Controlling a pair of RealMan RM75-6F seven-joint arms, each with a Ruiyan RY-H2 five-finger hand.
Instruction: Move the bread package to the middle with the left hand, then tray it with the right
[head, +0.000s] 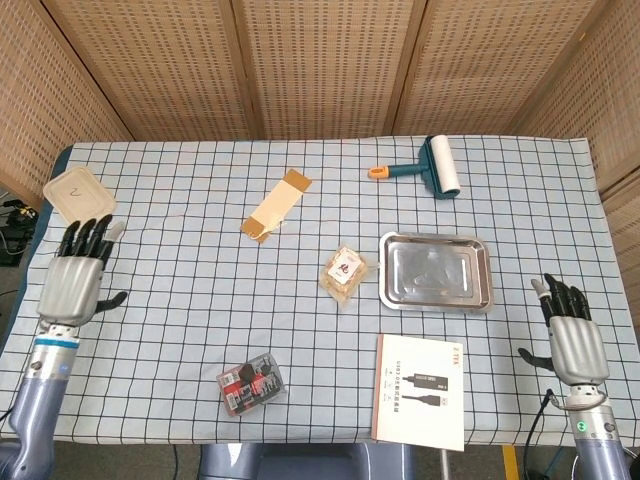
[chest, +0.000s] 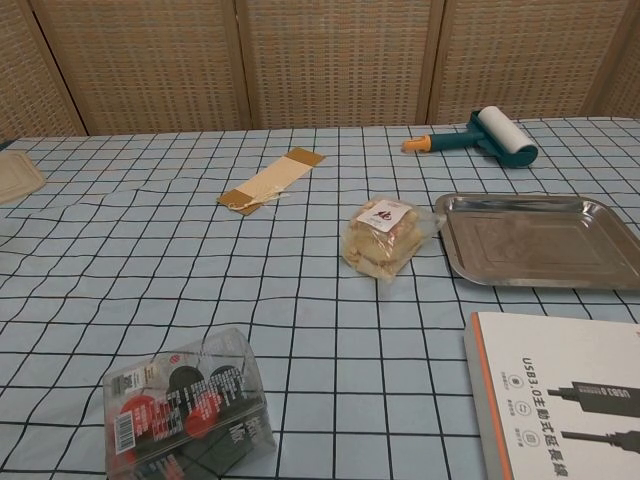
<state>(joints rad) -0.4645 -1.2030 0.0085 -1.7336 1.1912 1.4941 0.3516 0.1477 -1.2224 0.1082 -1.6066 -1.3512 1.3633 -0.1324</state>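
Bread package (head: 343, 272) beside tray (head: 436, 271) | left robot hand (head: 76, 275) spread | right robot hand (head: 569, 334) spread

Setting, as recorded. Tabletop (head: 180, 250): covered edge to edge by a pale blue cloth (head: 500, 180) printed with a dark grid, lightly rumpled toward the left side. Screen panels (head: 320, 65): woven cane or wicker, tan, set in darker brown wooden frames; placed along the far edge and angled in at both sides, so the tabletop is enclosed on three sides. Floor: a sliver is seen at the far left, with dark cables (head: 12, 230) lying on it. Light: even and diffuse; only faint shadows are cast on the cloth.
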